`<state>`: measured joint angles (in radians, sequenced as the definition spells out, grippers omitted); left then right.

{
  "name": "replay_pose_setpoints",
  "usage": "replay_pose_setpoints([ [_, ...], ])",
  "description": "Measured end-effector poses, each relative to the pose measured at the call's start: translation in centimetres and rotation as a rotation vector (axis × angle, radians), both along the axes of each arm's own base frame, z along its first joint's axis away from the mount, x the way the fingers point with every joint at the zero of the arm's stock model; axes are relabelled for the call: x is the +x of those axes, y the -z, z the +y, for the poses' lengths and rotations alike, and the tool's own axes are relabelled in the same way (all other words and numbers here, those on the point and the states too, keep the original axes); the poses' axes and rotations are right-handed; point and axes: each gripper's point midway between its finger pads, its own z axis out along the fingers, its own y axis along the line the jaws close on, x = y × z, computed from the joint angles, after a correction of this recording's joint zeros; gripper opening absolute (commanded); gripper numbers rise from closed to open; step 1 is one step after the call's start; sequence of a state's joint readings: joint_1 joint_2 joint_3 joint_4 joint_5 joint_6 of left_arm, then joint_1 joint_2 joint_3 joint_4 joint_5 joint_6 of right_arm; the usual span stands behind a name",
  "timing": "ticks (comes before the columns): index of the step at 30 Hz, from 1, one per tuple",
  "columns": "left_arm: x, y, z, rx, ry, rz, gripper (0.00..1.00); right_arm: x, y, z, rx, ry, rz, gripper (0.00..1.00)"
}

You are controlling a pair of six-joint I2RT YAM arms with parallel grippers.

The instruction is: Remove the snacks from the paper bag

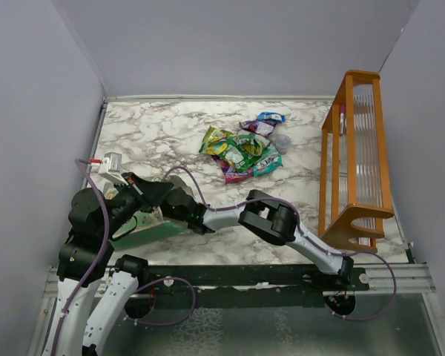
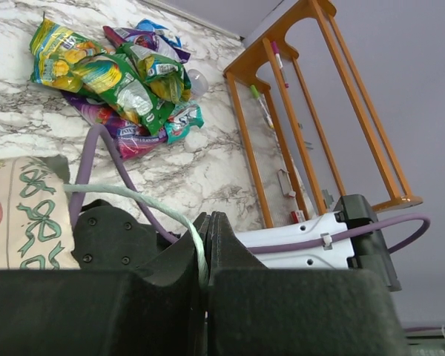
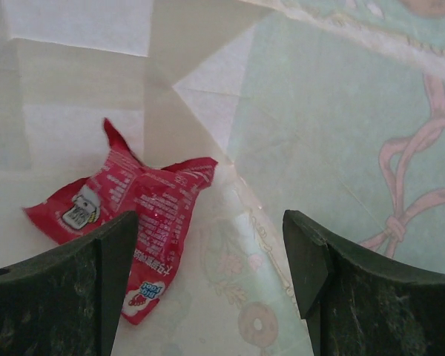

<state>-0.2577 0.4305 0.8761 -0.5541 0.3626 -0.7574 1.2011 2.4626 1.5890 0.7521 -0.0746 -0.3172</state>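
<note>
**One red packet in the bag, right claw wide open over it**

My right claw [image 3: 208, 222] is inside the paper bag [image 3: 341, 133], jaws spread wide and gripping nothing. The red packet [image 3: 133, 200] lies crumpled on the bag's pale lining, just ahead of one finger rather than centred between the two. My left claw [image 2: 205, 226] is clamped tight on the thin string handle [image 2: 133, 196]. The other snacks [image 1: 241, 148] sit heaped on the surface [image 1: 156, 133], well apart from the bag.

If I close from here, I reckon one finger may only clip the packet's edge, or pinch the lining along with it, so that pulling out drags the whole bag. The string is thin and could slip from the left claw, letting the bag sag onto my arm.

Only the right wrist view shows the packet; from above, arm and bag hide it. Only the left wrist view shows the string pinched. Only the top view shows both arms crowded over the bag at the near left.
</note>
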Motion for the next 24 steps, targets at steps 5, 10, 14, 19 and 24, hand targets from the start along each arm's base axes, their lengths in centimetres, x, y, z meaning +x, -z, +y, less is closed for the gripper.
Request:
replay_pose_setpoints([
  [5,0.3,0.0,-0.1,-0.009,-0.001,-0.002,0.0,-0.1,1.4,1.6,-0.017,-0.026,0.043,0.73],
  [10,0.7,0.5,-0.2,-0.006,-0.002,0.019,0.0,0.2,2.6,2.7,-0.041,-0.027,0.072,0.56],
  [14,0.6,0.7,-0.2,-0.003,-0.003,0.027,0.0,0.5,3.0,2.9,-0.048,-0.015,0.083,0.38],
  [19,-0.2,1.6,0.6,0.019,-0.031,0.047,0.0,2.1,3.3,2.0,-0.043,0.042,0.122,0.23],
  [24,-1.3,3.2,2.3,0.054,-0.11,0.085,0.0,4.1,3.4,-1.4,-0.065,0.108,0.141,0.1],
])
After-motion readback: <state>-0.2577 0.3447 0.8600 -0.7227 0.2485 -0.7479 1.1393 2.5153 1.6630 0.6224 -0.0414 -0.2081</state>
